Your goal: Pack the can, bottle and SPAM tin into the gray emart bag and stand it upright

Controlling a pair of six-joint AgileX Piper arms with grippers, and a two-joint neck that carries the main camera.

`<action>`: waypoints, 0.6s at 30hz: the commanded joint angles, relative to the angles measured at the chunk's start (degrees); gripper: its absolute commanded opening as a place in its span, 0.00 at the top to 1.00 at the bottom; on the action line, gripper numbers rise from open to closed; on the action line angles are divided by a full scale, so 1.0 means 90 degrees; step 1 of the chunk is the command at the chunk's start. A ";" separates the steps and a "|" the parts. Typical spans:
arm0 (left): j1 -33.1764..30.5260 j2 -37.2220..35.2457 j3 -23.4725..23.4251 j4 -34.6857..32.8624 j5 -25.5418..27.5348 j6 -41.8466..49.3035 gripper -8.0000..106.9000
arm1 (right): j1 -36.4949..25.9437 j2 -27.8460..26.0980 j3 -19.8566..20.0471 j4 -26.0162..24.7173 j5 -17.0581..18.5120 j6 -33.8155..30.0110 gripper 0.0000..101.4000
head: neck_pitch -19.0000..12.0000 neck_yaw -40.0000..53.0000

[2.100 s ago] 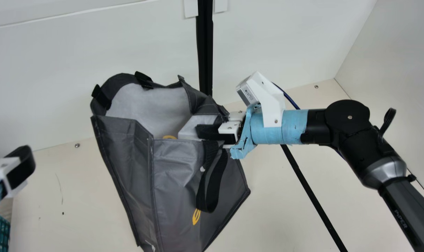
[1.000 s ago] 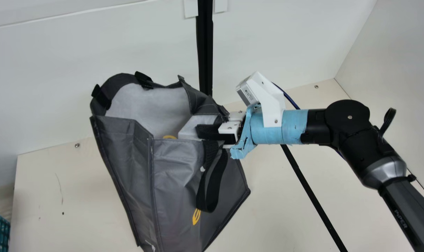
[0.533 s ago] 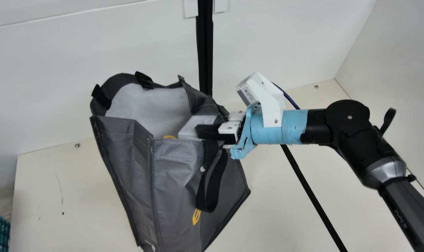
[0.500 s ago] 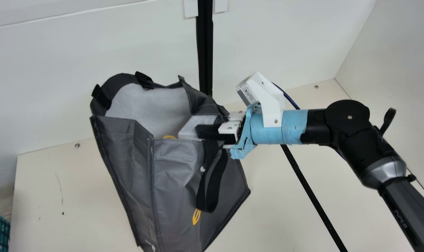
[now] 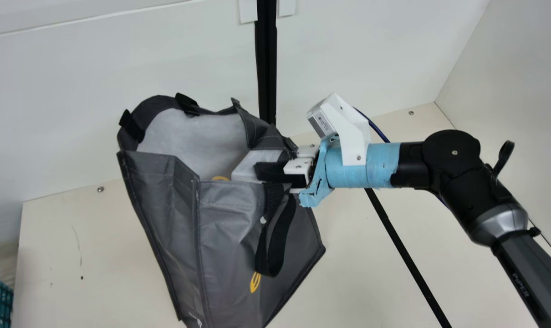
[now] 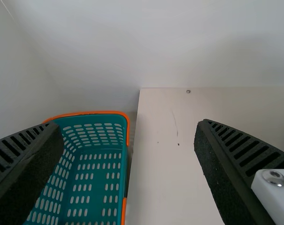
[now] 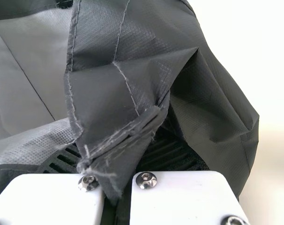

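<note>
The gray emart bag (image 5: 232, 218) stands leaning on the table in the main view, its mouth open toward the upper left and its pale lining showing. My right gripper (image 5: 275, 172) is shut on the bag's right rim beside a black strap. In the right wrist view, folded gray cloth of the bag (image 7: 104, 89) is pinched between the fingers of my right gripper (image 7: 116, 187). The left wrist view has my left gripper (image 6: 127, 164) wide open with nothing between its fingers. Inside the bag, its lower part is hidden; a bit of yellow shows there.
A teal basket with an orange rim (image 6: 116, 112) stands beyond the left edge of the cream table (image 6: 165, 187). A black post (image 5: 267, 68) rises behind the bag against the white wall. A black strip runs across the table under my right arm.
My left gripper has withdrawn out of the main view's left edge. The bag and my right arm have kept still.
</note>
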 commanded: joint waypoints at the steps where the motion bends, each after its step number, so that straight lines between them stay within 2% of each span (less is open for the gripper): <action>1: 0.0000 0.0000 0.0000 0.0000 0.0000 0.0000 0.15 | 0.0000 0.0000 0.0000 0.0000 0.0000 0.0000 1.00 | -0.0144 -0.0005; 6: 0.0000 0.0000 0.0000 0.0000 0.0000 0.0000 0.15 | -0.0050 -0.0195 0.0007 -0.0146 0.0031 0.0163 1.00 | -0.0144 -0.0005; 18: 0.0000 0.0000 0.0000 0.0000 0.0000 0.0000 0.15 | -0.0931 -0.0261 -0.0260 -0.0507 0.0327 0.0065 1.00 | -0.0144 -0.0005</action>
